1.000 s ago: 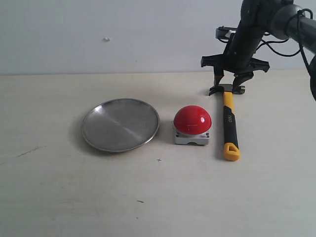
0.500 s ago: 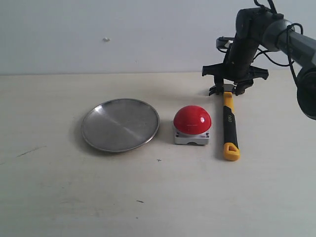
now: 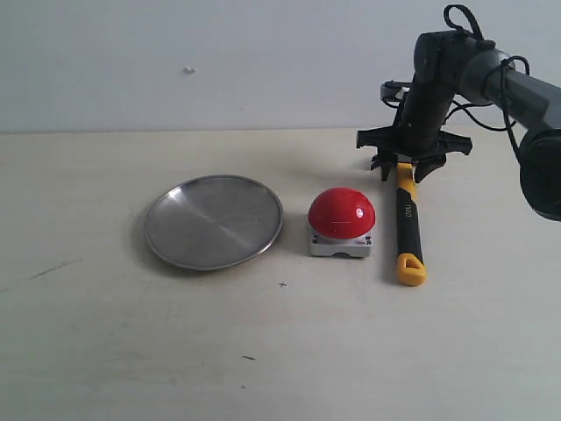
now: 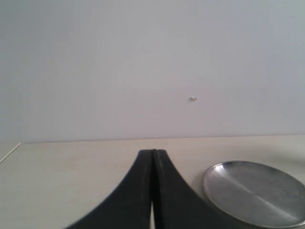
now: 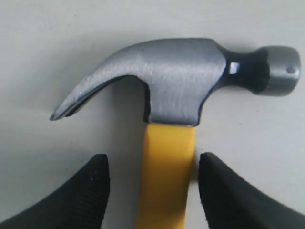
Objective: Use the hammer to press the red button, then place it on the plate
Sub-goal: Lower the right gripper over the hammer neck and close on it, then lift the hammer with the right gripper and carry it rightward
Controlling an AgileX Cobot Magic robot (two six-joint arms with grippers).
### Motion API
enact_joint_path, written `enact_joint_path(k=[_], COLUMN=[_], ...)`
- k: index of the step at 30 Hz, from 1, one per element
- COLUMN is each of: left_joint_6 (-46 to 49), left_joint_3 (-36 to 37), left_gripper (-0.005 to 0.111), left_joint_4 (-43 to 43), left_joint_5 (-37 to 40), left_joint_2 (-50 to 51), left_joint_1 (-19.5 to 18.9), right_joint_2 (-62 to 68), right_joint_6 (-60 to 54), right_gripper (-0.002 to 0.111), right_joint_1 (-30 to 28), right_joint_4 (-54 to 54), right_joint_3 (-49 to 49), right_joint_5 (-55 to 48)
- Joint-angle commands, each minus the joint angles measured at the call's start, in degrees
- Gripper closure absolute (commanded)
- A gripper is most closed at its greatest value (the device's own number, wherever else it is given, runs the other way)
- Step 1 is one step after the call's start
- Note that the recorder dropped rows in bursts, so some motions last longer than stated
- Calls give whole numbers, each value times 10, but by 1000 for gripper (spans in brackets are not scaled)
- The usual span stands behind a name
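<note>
ok so the right gripper has dropped over the last second and now sits low at the far end of the hammer, fingers spread either side of the yellow handle just below the head, not squeezing yet. Hammer hasn't budged, flat on the table just right of the red button, head pointing away. Plate sits left of the button. Left gripper is pressed together, over on the plate's side. My guess: the grab comes next, the button press hasn't started
</note>
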State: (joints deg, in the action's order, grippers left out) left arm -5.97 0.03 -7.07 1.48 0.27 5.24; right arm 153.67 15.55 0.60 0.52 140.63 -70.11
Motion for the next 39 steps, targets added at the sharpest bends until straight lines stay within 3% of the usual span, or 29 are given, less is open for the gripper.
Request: enact_joint_path(k=[1,22,25,29,39], left_joint_6=[0,0,0,0,0], left_joint_3=[0,0,0,0,0], left_gripper=[107,107,107,107,107], left_joint_4=[2,2,2,2,2], left_joint_5=[-2,-2,-2,-2,-2], left_joint_2=[-3,-3,-3,-3,-3], left_joint_1=[-1,-1,-1,-1,-1], right_joint_2=[4,5,12,16,-29], right_joint_6=[2,15,14,-1,-83], right_gripper=[54,58,74,106,108], right_joint_1=[0,0,0,0,0], right_joint_4=[11,5,5,44,12], right_joint_3=[4,4,4,4,-3], right_joint_5=[1,9,1,1,1])
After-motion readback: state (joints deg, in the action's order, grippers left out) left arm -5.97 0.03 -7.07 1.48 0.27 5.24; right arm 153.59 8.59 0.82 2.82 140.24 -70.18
